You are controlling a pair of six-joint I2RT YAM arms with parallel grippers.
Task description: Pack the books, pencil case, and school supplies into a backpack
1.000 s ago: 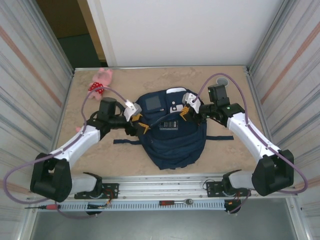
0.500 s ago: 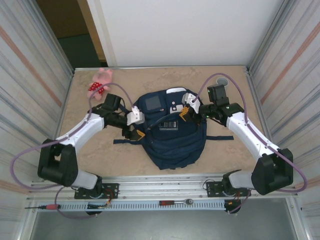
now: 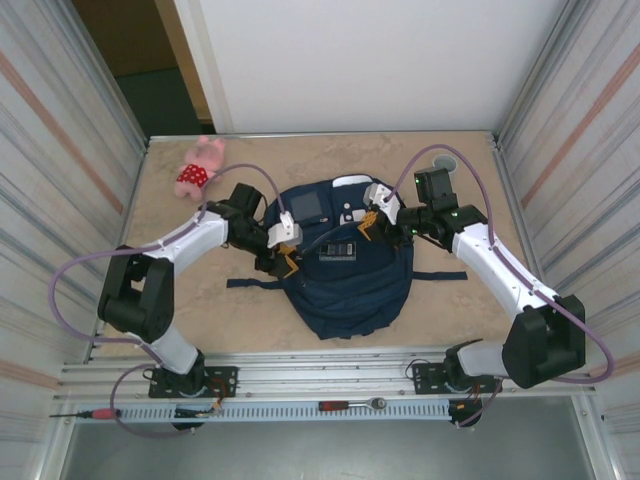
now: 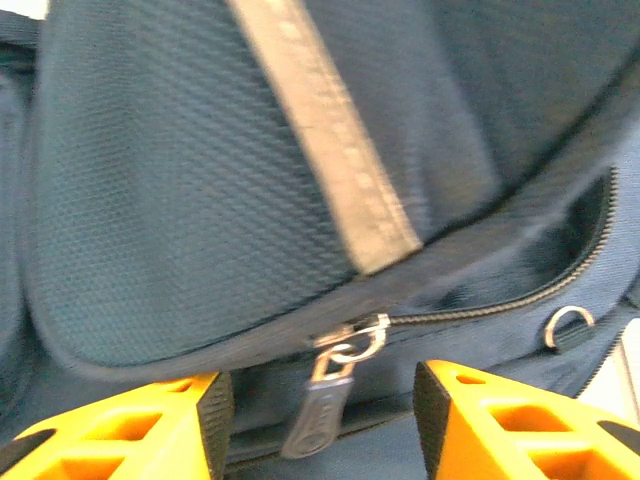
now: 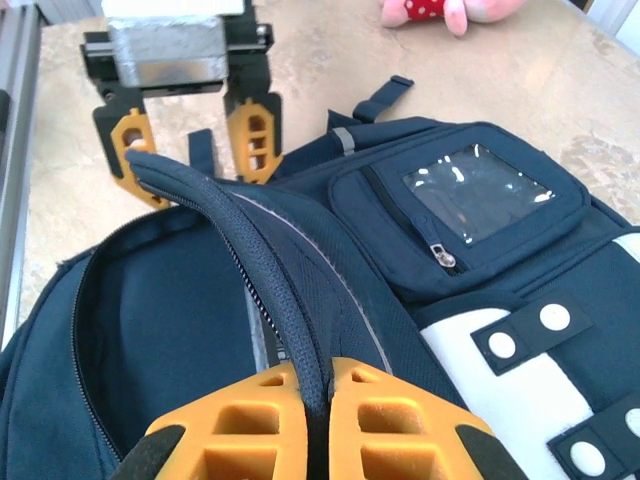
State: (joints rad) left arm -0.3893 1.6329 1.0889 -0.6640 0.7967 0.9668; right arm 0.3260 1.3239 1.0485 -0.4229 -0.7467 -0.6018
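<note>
The backpack (image 3: 345,290) lies top seemingly rearward.

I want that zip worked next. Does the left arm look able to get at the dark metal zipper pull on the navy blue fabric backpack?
Likely yes: the left tool is open, and the dark metal zipper pull hangs right between its orange fingers, nothing blocking it.

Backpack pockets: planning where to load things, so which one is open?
The big main compartment, its rim pinched by the right gripper; the clear-window pocket is zipped shut.
</note>
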